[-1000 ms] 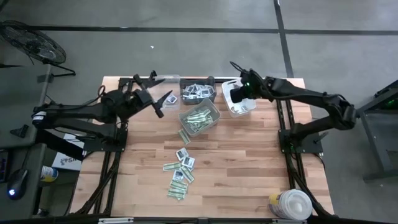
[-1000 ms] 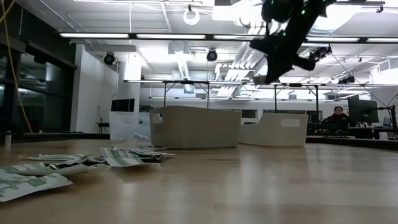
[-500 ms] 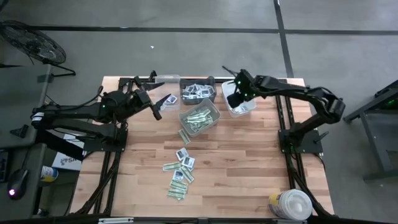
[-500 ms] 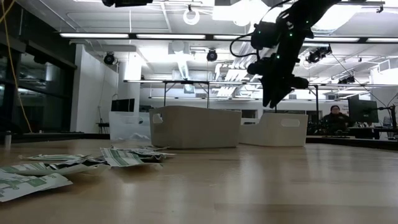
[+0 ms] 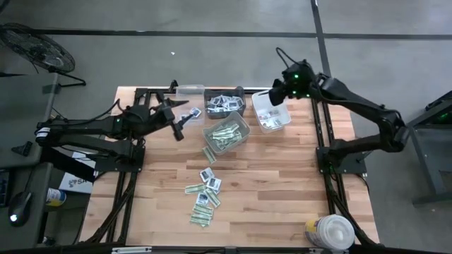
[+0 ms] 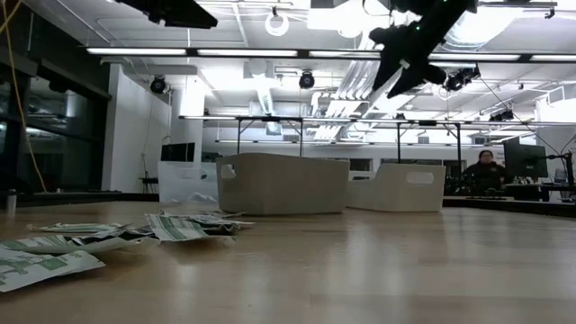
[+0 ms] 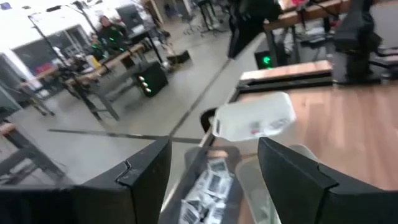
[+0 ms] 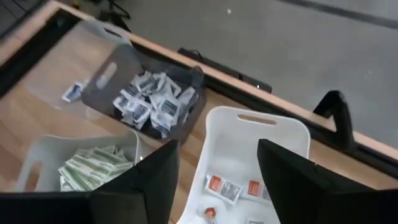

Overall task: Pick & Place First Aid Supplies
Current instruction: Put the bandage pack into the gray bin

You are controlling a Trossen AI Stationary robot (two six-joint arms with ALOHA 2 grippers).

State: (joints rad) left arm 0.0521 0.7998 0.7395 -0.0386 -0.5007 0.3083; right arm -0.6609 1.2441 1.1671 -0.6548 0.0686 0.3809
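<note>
No readable text, label, brand, number or sign is showing in any view. Dark and orange printing is appearing on the small packets (image 8: 151,99) in the bins, but it is too small and blurred to make out.

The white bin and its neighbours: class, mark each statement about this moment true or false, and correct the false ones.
1. The white bin holds small packets with orange-red print. True.
2. The dark bin is filled with green-and-white strips. False: it holds squarish white packets; the green-and-white strips lie in the bin beside it.
3. The right hand is above the white bin, fingers open, holding nothing. True.
4. No packets lie loose on the table. False: a scatter of loose packets lies on the wood nearer the front edge.
5. The left hand is shut on a packet. False: its fingers stand open and empty.
</note>
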